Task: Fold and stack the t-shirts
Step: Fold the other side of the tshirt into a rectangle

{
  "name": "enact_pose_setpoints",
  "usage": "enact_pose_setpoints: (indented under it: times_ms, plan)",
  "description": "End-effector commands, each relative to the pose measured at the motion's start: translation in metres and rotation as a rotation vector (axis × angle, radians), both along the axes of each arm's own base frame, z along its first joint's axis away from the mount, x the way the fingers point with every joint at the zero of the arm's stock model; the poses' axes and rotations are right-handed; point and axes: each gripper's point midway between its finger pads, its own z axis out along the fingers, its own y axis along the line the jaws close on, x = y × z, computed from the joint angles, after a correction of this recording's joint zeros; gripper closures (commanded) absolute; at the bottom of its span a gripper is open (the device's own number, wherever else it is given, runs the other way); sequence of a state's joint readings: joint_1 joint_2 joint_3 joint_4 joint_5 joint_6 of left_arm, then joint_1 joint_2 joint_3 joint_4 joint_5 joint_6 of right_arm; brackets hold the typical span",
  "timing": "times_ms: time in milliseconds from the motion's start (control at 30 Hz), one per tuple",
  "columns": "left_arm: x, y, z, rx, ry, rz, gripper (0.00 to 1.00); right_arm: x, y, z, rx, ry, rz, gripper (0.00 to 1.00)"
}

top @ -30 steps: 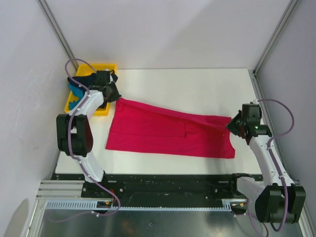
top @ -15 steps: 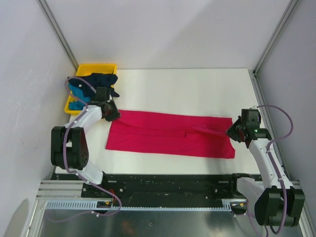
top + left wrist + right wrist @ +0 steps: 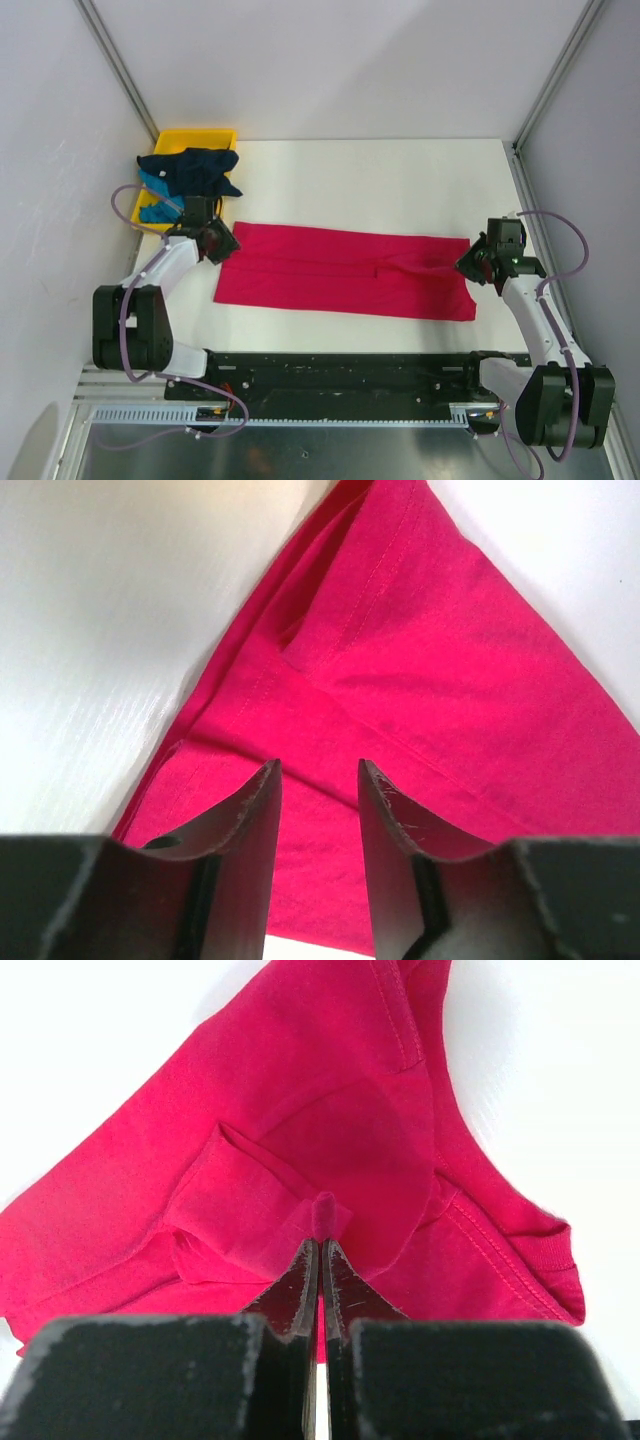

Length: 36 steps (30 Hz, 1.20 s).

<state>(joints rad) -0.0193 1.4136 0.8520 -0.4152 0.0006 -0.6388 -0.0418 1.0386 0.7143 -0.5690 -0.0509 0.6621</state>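
The crimson-pink t-shirt (image 3: 340, 275) lies flat as a long folded band across the white table. My left gripper (image 3: 218, 240) is open at the shirt's far left corner, its jaws apart just above the cloth (image 3: 450, 680) in the left wrist view (image 3: 318, 770). My right gripper (image 3: 470, 265) is shut on a small pinch of the shirt's right end (image 3: 300, 1110), as its own wrist view (image 3: 320, 1245) shows. The dark navy t-shirt (image 3: 195, 168) and the teal-blue t-shirt (image 3: 153, 184) lie bunched on the yellow tray.
The yellow plastic tray (image 3: 200, 133) stands at the far left corner, just beyond my left gripper. The white table (image 3: 380, 180) is bare behind the shirt. Grey walls and frame posts close in on both sides.
My left gripper came toward the near side and lowered the raised far edge, so the shirt now lies flat and narrower. My left gripper has let go of its corner.
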Motion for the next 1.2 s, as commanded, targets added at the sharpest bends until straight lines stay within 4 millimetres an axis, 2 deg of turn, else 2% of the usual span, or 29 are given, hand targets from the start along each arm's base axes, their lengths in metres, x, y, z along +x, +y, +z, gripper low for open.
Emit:
enact_pose_setpoints:
  times_ms: [0, 100, 333, 367, 667, 1167]
  plan:
    - [0.017, 0.004, -0.003, -0.028, -0.039, 0.072, 0.62, 0.008, 0.001, 0.006, 0.011, -0.039, 0.004, 1.00]
    - [0.023, 0.004, -0.011, -0.034, -0.027, 0.092, 0.65, 0.009, 0.001, 0.007, 0.011, -0.042, 0.006, 1.00]
    - [0.034, 0.008, -0.022, -0.030, -0.011, 0.121, 0.67, 0.009, 0.002, 0.006, 0.012, -0.039, 0.012, 1.00]
    - [0.036, 0.014, -0.023, -0.029, -0.010, 0.138, 0.67, 0.009, 0.002, 0.006, 0.012, -0.039, 0.013, 1.00]
    - [0.046, 0.027, -0.025, -0.017, -0.012, 0.170, 0.65, 0.012, 0.003, 0.005, 0.018, -0.042, 0.020, 1.00]
    - [0.063, 0.019, -0.030, -0.040, -0.009, 0.130, 0.70, 0.013, 0.004, 0.004, 0.018, -0.039, 0.025, 1.00]
